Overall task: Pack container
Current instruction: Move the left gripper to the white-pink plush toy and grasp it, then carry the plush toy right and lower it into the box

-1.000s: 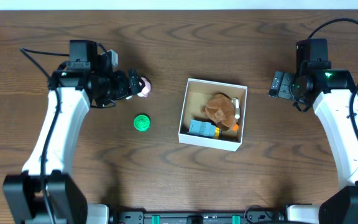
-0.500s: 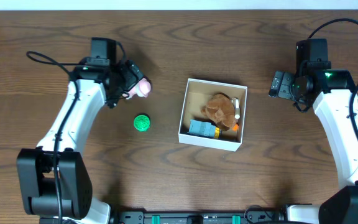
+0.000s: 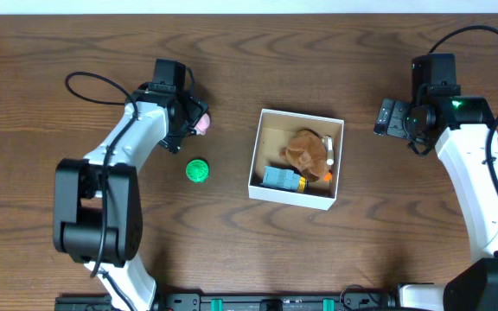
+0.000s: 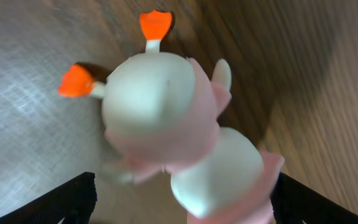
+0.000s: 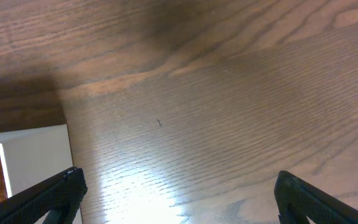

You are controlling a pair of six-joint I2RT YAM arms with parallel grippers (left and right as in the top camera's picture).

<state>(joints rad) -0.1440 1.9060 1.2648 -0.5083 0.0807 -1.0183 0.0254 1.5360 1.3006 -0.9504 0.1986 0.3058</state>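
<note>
One container (image 3: 295,118) on the counter (image 3: 249,52). Three toys show inside: one brown plush (image 3: 305,152), one blue block (image 3: 277,178), one orange piece (image 3: 327,176). Two toys outside: one pink-white bird (image 4: 185,143), one green ball (image 3: 197,170). Two arms.

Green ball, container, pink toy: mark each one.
green ball (image 3: 198,170), overhead view, its top.
container (image 3: 294,200), overhead view, its near white wall.
pink toy (image 4: 160,109), left wrist view, its white rounded body.
</note>
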